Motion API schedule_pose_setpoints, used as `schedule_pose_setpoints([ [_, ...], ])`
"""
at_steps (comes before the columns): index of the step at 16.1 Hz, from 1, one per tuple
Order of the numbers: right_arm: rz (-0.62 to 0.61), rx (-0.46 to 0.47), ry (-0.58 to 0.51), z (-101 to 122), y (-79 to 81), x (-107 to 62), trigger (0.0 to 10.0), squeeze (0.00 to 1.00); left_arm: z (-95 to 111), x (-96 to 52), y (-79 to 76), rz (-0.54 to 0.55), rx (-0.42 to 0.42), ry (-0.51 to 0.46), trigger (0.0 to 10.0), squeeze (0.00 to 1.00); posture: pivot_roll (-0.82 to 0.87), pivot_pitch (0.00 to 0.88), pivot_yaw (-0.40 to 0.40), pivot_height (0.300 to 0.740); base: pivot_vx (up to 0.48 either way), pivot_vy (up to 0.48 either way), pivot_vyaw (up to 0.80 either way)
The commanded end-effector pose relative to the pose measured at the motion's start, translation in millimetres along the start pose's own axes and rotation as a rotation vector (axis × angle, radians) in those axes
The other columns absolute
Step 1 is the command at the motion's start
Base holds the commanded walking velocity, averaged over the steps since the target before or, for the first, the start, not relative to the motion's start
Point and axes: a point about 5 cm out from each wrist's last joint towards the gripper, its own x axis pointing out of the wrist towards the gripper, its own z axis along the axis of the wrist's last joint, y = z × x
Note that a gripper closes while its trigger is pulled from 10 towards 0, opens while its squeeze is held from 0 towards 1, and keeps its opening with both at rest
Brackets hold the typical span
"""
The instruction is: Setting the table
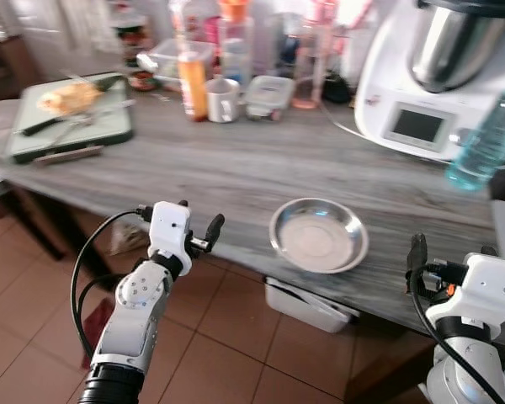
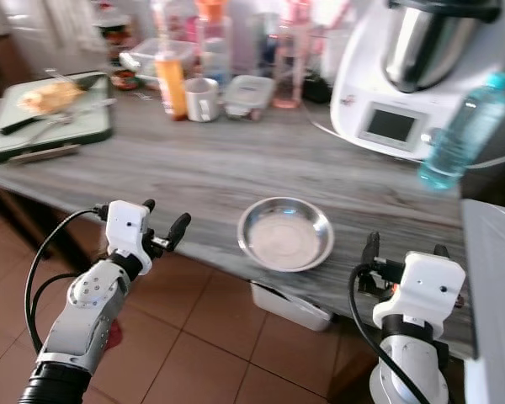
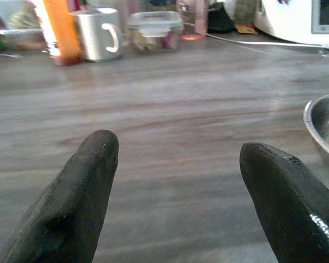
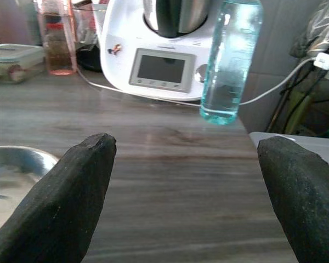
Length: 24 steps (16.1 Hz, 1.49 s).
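Note:
A shallow steel plate (image 1: pixel 318 236) lies empty near the front edge of the grey wooden counter (image 1: pixel 236 168). My left gripper (image 1: pixel 199 215) hovers at the counter's front edge, left of the plate, open and empty. In the left wrist view its fingers (image 3: pixel 93 164) point across the countertop, with the plate's rim (image 3: pixel 323 118) off to one side. My right gripper (image 1: pixel 453 252) is held at the counter edge to the right of the plate, open with nothing in it. The right wrist view has the plate (image 4: pixel 11 170) beside one fingertip.
A green cutting board (image 1: pixel 67 118) with food and a knife sits at the far left. To the right of it stand an orange bottle (image 1: pixel 192 84), a mug (image 1: pixel 223 99) and a lidded container (image 1: pixel 268 94). A white kitchen machine (image 1: pixel 429 76) and blue water bottle (image 1: pixel 488 139) stand right. A white bin (image 1: pixel 307 307) sits under the counter.

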Motion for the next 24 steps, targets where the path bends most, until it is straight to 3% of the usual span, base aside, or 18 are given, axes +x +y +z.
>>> schedule_pose_setpoints([
  [1, 0.000, 0.000, -0.010, 2, -0.6, 0.6, 10.0, 0.00, -1, -0.6, 2.6, 0.016, -0.010, 0.016, 10.0, 0.00, 0.02, 0.055, 0.018, 0.740, 0.000, 0.000, -0.76],
  [9, 0.049, 0.027, -0.010, -1, 5.6, 0.1, 10.0, 0.00, 0, 2.1, 6.6, 0.047, -0.008, 0.017, 10.0, 0.00, 0.03, 0.059, 0.019, 0.740, 0.000, 0.031, -0.77],
  [20, 0.093, 0.008, -0.019, -5, 9.4, 4.1, 10.0, 0.00, -5, 5.9, -2.6, 0.009, 0.001, 0.031, 10.0, 0.00, 0.04, 0.046, 0.014, 0.740, 0.000, 0.318, 0.00],
  [24, 0.113, -0.011, -0.022, -6, 7.0, 8.9, 10.0, 0.00, -9, 1.8, 5.5, 0.035, 0.017, 0.044, 10.0, 0.00, 0.05, 0.041, 0.005, 0.740, 0.000, 0.352, 0.00],
])
